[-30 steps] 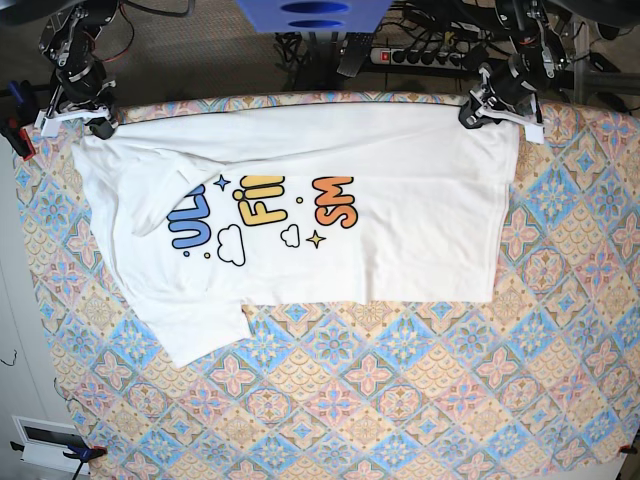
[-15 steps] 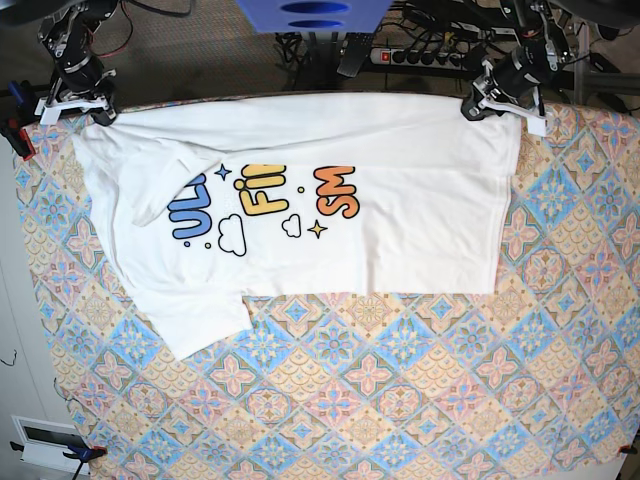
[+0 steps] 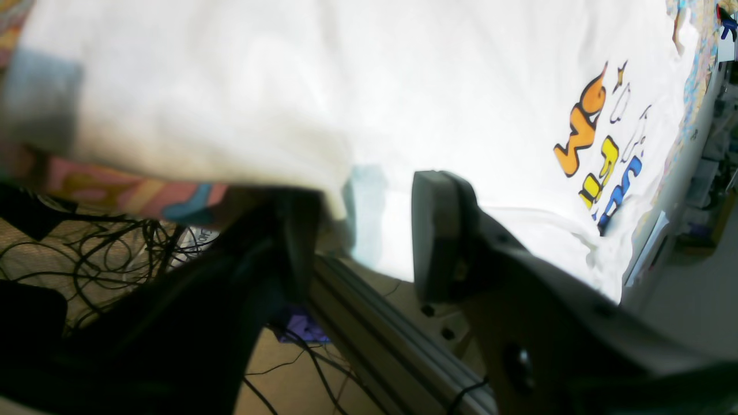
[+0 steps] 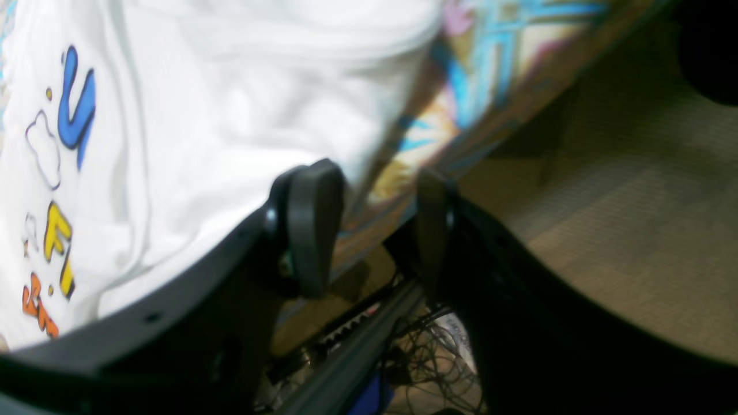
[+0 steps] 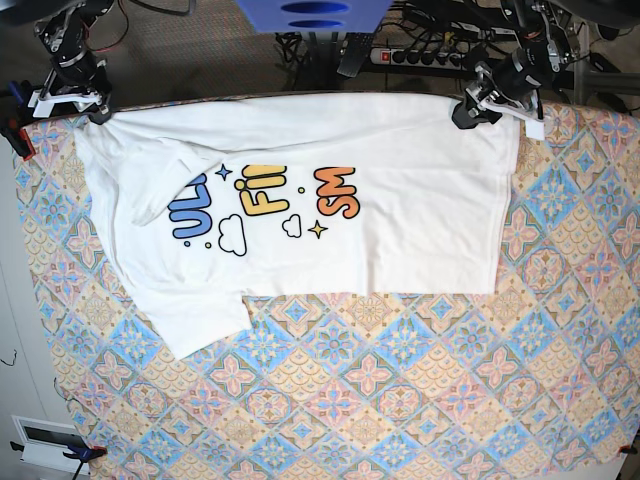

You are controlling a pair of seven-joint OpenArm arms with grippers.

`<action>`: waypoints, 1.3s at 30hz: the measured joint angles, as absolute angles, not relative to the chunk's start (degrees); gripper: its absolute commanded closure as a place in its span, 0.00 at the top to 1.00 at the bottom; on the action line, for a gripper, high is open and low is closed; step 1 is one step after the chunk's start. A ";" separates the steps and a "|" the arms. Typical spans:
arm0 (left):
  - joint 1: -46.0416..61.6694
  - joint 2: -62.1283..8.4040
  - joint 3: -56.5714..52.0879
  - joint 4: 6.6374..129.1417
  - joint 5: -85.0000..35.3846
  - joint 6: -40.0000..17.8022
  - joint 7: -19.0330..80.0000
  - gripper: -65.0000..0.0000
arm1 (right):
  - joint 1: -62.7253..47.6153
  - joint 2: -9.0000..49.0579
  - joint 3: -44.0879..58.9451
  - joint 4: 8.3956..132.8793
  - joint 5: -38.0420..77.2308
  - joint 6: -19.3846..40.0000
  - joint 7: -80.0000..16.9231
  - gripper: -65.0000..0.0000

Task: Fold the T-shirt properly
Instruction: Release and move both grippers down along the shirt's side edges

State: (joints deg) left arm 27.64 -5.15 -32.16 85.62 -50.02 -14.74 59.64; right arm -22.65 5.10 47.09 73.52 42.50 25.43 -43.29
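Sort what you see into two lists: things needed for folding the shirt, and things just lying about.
Needed: T-shirt, left hand, right hand, patterned cloth as the work surface.
Lying about: power strip, cables, blue object.

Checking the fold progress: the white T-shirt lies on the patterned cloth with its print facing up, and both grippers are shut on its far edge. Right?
Not quite. The T-shirt does lie print up on the patterned cloth, but the wrist views show the left gripper and the right gripper open, jaws apart with no fabric pinched between them.
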 measured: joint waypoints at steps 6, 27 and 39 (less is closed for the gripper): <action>28.69 -6.57 -32.16 87.18 -50.00 -14.09 60.07 0.45 | -22.90 5.08 49.47 74.17 42.41 25.23 -43.40 0.37; 13.13 -16.49 -35.48 94.35 -49.17 -12.10 61.04 0.44 | -15.55 5.58 45.39 95.20 39.81 25.85 -50.57 0.37; -11.25 -16.99 -33.67 66.02 -35.86 -11.84 58.72 0.44 | -0.93 5.50 32.64 87.07 26.30 25.89 -50.24 0.37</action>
State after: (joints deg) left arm -11.25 -16.99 -33.67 66.02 -35.86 -11.84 58.72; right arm -0.93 5.50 32.64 87.07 26.30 25.89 -50.24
